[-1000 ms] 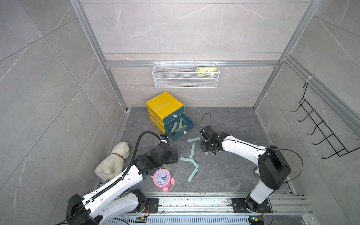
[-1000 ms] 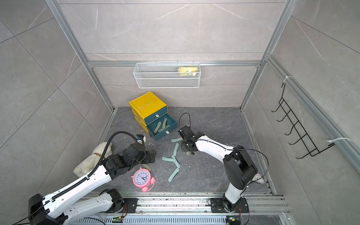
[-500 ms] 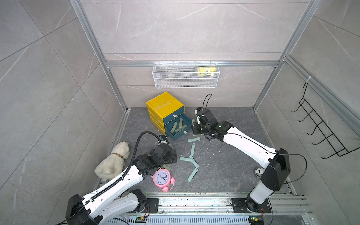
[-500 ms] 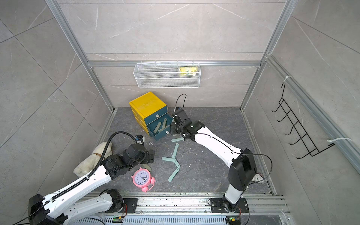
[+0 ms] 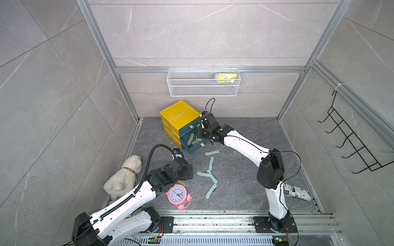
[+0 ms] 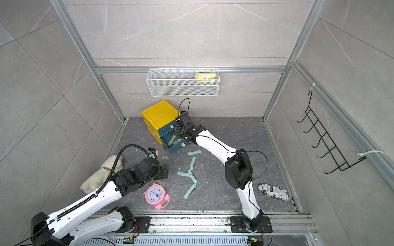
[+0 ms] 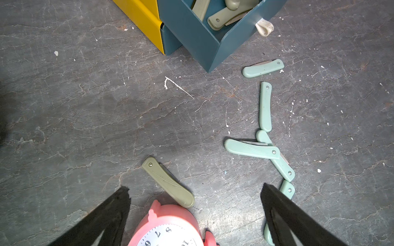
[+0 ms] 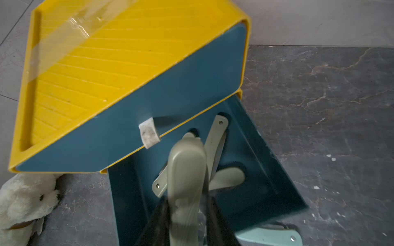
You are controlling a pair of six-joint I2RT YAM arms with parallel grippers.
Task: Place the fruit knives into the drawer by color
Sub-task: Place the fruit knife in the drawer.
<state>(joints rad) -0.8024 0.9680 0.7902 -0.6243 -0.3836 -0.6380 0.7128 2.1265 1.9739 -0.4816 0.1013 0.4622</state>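
The right gripper (image 8: pixel 186 199) has its black fingers (image 8: pixel 158 215) pinching the rounded butt of a folded olive knife (image 8: pixel 185 170). The knife is smooth matte plastic, held pointing down into the open drawer (image 8: pixel 266 168). The drawer is a dark teal plastic tray with straight walls. Three more olive knives (image 8: pixel 216 138) lie on its bottom, their pivot rivets showing. It is pulled out of a yellow cabinet (image 8: pixel 102 70) with a ribbed top. The closed drawer above it has a small white fabric pull tab (image 8: pixel 149 133).

On the dark, veined, slate-like floor (image 7: pixel 106 106), just in front of the drawer, five mint knives (image 7: pixel 265 106) lie scattered, and two of them overlap. A lone floor olive knife (image 7: pixel 168 183) lies touching the round pink alarm clock (image 5: pixel 177 194).

The left gripper (image 7: pixel 195 187) hovers over that spot with its jaws spread wide and holding nothing.

A fluffy cream plush dog (image 5: pixel 123 179) lies near the left wall. A newsprint-patterned pouch (image 5: pixel 297 191) lies near the right wall. A white wire basket (image 5: pixel 202 85) and a black hook rack (image 5: pixel 351 144) hang on the walls.

The right arm stretches forward from its base with the elbow raised and the wrist pitched down over the drawer. The left arm reaches low across the floor.
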